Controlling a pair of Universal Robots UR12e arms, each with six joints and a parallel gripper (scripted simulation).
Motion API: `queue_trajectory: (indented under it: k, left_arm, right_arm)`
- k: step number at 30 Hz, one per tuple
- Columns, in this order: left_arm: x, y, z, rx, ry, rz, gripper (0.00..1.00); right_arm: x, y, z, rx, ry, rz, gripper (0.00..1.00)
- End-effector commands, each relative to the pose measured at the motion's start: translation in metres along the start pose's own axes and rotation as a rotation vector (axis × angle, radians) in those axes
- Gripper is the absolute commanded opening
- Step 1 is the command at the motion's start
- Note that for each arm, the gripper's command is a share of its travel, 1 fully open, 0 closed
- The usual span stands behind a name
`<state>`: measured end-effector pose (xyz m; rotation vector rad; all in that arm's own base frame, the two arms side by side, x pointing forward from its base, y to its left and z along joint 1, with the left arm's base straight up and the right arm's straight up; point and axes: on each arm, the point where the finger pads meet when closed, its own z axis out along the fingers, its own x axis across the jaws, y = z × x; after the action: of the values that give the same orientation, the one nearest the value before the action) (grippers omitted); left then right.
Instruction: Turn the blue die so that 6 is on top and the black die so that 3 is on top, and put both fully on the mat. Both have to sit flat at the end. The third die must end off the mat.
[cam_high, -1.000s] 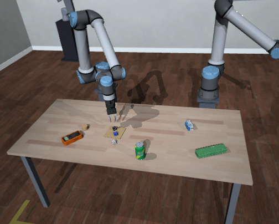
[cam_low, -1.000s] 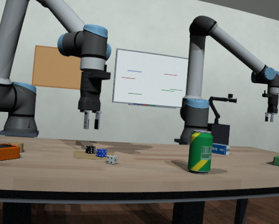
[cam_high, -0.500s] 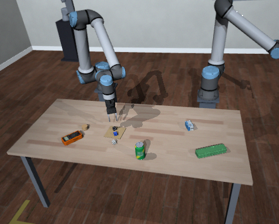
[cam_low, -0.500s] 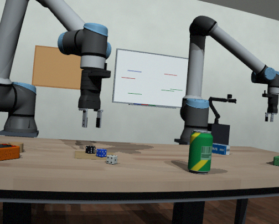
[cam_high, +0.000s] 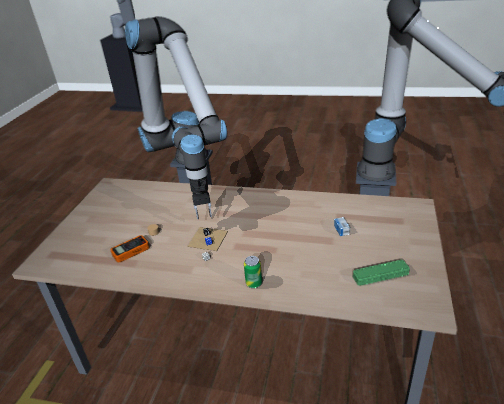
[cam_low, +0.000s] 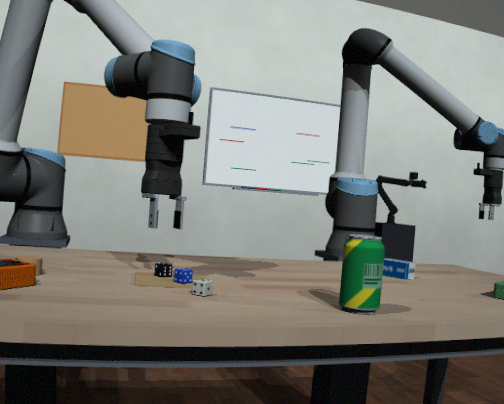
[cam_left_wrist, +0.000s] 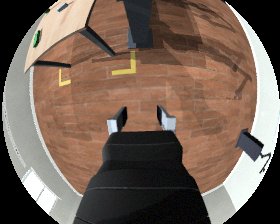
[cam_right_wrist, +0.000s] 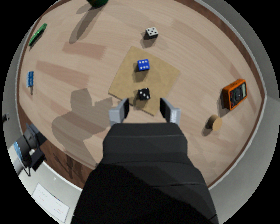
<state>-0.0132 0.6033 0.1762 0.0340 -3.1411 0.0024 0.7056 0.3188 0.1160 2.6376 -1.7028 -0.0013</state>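
The blue die (cam_high: 209, 241) (cam_low: 183, 275) (cam_right_wrist: 143, 65) sits flat on the mat (cam_high: 220, 235) (cam_low: 145, 281) (cam_right_wrist: 162, 76), with six pips on top. The black die (cam_high: 207, 231) (cam_low: 163, 270) (cam_right_wrist: 144, 94) sits flat on the mat beside it. Its top seems to show three pips, but they are small. The white die (cam_high: 206, 256) (cam_low: 202, 287) (cam_right_wrist: 151, 33) lies off the mat. My right gripper (cam_high: 204, 218) (cam_low: 166, 227) (cam_right_wrist: 144, 104) is open and empty above the black die's side of the mat. My left gripper (cam_low: 486, 218) (cam_left_wrist: 142, 112) is open and empty, away from the dice.
A green can (cam_high: 253, 273) (cam_low: 362, 275) stands near the white die. An orange multimeter (cam_high: 130, 248) (cam_right_wrist: 235, 94) and a wooden cylinder (cam_high: 153, 229) (cam_right_wrist: 214, 123) lie to one side of the mat. A blue-white box (cam_high: 342, 226) and a green block (cam_high: 381, 272) lie on the other side.
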Motion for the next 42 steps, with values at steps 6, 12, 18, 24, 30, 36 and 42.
queue_trajectory:
  k: [6, 12, 18, 24, 30, 36, 42]
  left_arm:
    - [0.000, 0.001, -0.001, -0.002, 0.000, 0.000, 1.00]
    - [0.000, 0.001, -0.001, -0.002, 0.000, 0.000, 1.00]
    - [0.000, 0.001, -0.001, -0.002, 0.000, 0.000, 1.00]
    - [0.000, 0.001, -0.001, -0.002, 0.000, 0.000, 1.00]
    - [0.000, 0.001, -0.001, -0.002, 0.000, 0.000, 1.00]
    - [0.000, 0.001, -0.001, -0.002, 0.000, 0.000, 1.00]
    - [0.000, 0.001, -0.001, -0.002, 0.000, 0.000, 1.00]
  right_arm:
    - [0.000, -0.001, -0.030, 0.002, 0.000, 0.000, 1.00]
    - [0.000, -0.001, -0.061, 0.002, 0.000, 0.000, 1.00]
    - [0.000, -0.001, -0.077, 0.002, 0.000, 0.000, 1.00]
    - [0.000, -0.001, -0.084, 0.002, 0.000, 0.000, 1.00]
    - [0.000, -0.001, -0.084, 0.002, 0.000, 0.000, 1.00]
    - [0.000, -0.001, -0.084, 0.002, 0.000, 0.000, 1.00]
    - [0.000, -0.001, -0.084, 0.002, 0.000, 0.000, 1.00]
